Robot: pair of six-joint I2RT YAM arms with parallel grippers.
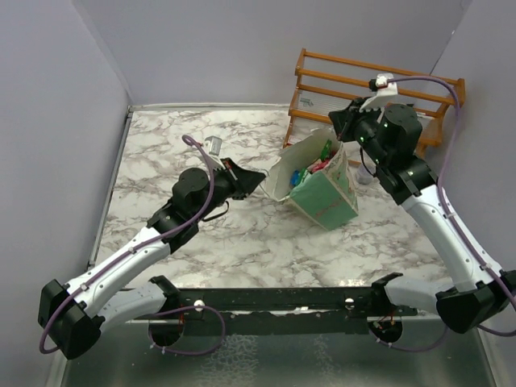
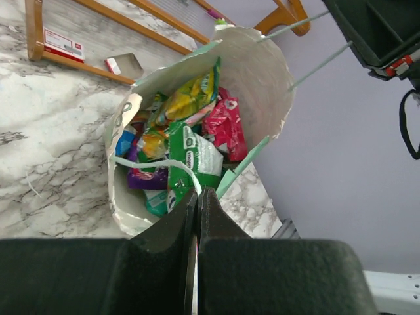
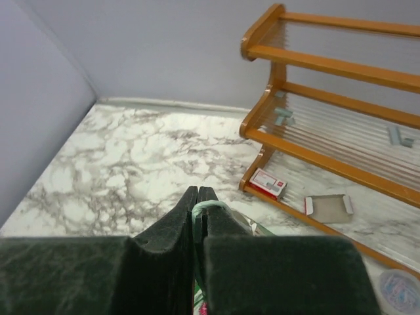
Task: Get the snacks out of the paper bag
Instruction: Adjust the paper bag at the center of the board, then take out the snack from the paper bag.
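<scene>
Bag: pale mint-green paper bag [image 1: 326,201] tilted on marble table [image 1: 201,242], shiny crinkly snack packets [image 2: 197,151] inside | left gripper [image 2: 198,193]: pinched on bag's near cord handle | right gripper [image 3: 198,191]: clamped on thin cord handle [image 3: 211,205] | Risk: opposing pulls could tear the paper rim or snap the cord.

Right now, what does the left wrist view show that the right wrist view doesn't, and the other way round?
Left wrist only: the snacks inside the tipped paper bag, and the left gripper closed on the bag's near cord handle, apparently pinching it.
Right wrist only: the right gripper, its tips shut on a pale green cord loop, the upper rails of the wooden rack, and a wide stretch of marble table.
Both: the rack's bottom rail, the white-and-red card and the small flat box beside it.
</scene>
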